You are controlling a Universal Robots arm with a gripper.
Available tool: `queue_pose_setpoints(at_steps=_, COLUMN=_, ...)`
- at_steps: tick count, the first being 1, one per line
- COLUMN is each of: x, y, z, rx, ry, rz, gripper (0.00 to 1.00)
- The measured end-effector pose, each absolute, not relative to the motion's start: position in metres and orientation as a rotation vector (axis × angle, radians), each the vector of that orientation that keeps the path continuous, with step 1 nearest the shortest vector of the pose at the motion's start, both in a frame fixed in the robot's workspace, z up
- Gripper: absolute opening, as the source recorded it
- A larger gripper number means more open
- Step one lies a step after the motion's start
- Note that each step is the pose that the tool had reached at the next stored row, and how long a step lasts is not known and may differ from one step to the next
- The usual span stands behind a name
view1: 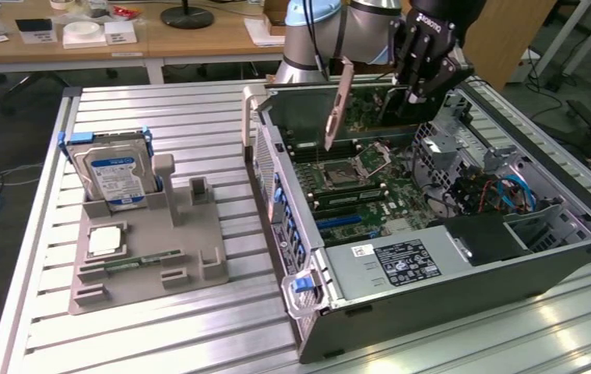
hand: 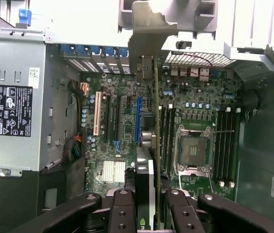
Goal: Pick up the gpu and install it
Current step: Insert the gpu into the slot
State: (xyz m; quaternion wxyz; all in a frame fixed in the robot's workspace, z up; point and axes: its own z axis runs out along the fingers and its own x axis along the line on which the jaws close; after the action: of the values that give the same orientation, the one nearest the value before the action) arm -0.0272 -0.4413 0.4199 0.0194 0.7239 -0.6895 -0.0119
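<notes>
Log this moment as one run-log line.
stage: gpu carried | gripper: shut on gpu | position: above open computer case, over motherboard | seated: not yet

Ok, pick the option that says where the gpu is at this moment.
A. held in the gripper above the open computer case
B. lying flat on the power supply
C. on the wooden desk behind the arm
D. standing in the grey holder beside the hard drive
A: the gripper is shut on the gpu, which hangs edge-down over the motherboard inside the open computer case.
</notes>
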Motion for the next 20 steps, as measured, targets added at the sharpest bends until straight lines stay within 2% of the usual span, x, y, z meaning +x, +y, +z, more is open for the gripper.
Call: queue_pose_setpoints(at_steps=20, x=-0.027, y=-0.441, z=0.403, rx=2.236, ry=-2.170, rz=-0.016, gripper=0.28)
